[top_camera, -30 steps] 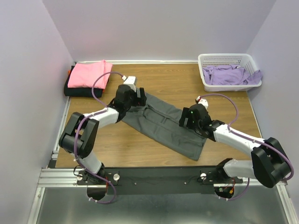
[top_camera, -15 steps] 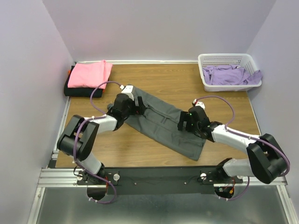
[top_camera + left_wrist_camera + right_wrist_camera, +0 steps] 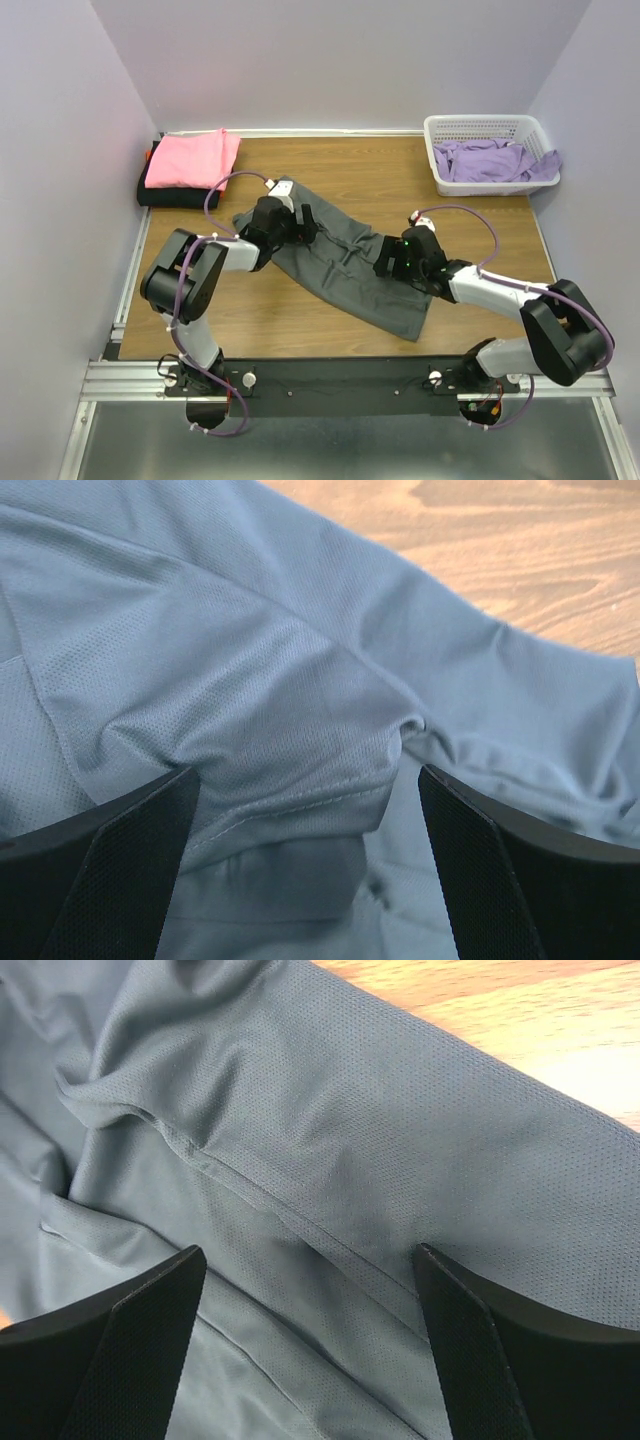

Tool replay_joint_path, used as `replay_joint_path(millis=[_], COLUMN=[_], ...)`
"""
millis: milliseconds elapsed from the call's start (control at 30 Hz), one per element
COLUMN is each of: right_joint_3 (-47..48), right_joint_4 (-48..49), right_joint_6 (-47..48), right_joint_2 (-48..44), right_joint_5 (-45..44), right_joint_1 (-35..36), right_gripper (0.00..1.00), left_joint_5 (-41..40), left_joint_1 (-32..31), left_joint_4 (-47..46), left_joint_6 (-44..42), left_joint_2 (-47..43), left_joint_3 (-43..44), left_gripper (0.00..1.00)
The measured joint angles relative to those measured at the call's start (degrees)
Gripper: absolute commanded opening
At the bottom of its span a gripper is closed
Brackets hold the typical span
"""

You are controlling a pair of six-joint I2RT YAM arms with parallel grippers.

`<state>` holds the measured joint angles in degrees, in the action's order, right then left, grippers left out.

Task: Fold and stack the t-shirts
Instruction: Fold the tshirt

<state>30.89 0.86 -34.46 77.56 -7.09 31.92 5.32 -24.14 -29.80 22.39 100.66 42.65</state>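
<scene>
A dark charcoal grey t-shirt (image 3: 350, 268) lies partly folded in a long diagonal strip on the wooden table. My left gripper (image 3: 297, 222) is open, low over its upper left end; its wrist view shows a bunched fold and hem (image 3: 300, 780) between the spread fingers. My right gripper (image 3: 392, 262) is open over the shirt's right half, with a seam (image 3: 300, 1230) between its fingers. A folded pink t-shirt (image 3: 190, 158) sits on a folded black one (image 3: 165, 196) at the back left. Lavender t-shirts (image 3: 490, 160) fill the basket.
A white lattice basket (image 3: 440, 130) stands at the back right corner. Purple walls close in the table on three sides. Bare wood (image 3: 250, 320) shows in front of the grey shirt and between it and the basket.
Both grippers have moved down and slightly forward, dragging and bunching the grey shirt; its upper left end now bulges out to the left of my left gripper.
</scene>
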Motion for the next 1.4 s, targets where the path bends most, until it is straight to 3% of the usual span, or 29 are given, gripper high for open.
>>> replay_joint_path(millis=[400, 967, 1133, 1400], right_joint_3=[-1.2, -2.0, -1.4, -0.9], right_joint_4=[4.2, 2.3, -1.4, -7.7], right_joint_6=[-6.1, -12.6, -12.5, -10.4], right_joint_2=[0.5, -1.3, -2.4, -5.1], right_joint_5=[3.7, 7.4, 7.2, 4.8], right_joint_1=[2.8, 11.7, 13.1, 13.3], right_gripper=[0.90, 0.90, 0.90, 0.92], left_joint_5=[3.3, 4.9, 4.8, 2.0], left_joint_1=[0.0, 0.0, 0.0, 0.0], left_joint_4=[-0.2, 3.9, 5.6, 6.5], left_joint_6=[-1.0, -2.7, -2.8, -2.9], left_joint_2=[6.7, 13.5, 11.6, -1.7], left_joint_3=[9.2, 21.1, 21.5, 14.5], left_gripper=[0.98, 0.98, 0.98, 0.98])
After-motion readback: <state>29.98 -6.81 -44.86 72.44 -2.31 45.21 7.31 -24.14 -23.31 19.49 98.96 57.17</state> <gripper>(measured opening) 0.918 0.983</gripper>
